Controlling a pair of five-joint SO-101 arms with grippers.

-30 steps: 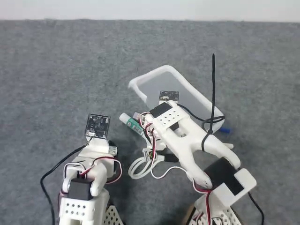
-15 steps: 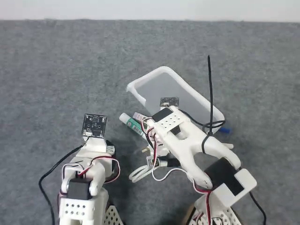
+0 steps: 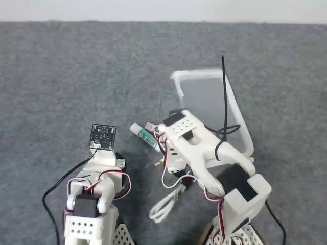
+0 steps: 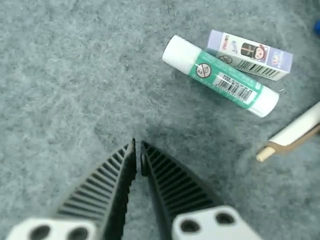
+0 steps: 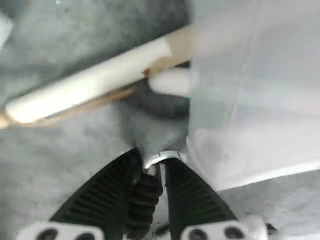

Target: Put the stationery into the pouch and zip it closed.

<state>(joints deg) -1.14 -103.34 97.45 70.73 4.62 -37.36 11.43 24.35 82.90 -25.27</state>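
Grey felt-like desk (image 3: 76, 76), white wall (image 3: 153, 10) behind. The right claw (image 5: 152, 160) pinches what looks like the zip pull (image 5: 145, 192) of the translucent pouch (image 5: 250, 90), which stands tilted just beyond it. Risk: the pouch seems held by the pull alone, so a tug could run the zip shut before loading, or the pull could slip. The pen (image 5: 90, 80) lies crosswise just ahead, one end at the pouch edge, and is likely to be swept. The left claw (image 4: 138, 150) is pressed together and empty. The glue stick (image 4: 220, 82) and eraser box (image 4: 250, 55) lie side by side ahead of it.

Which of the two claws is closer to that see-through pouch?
Right. The right gripper is at the edge of the pouch, shut on its zip pull. The left gripper is over carpet, with the glue stick lying between it and the pouch.
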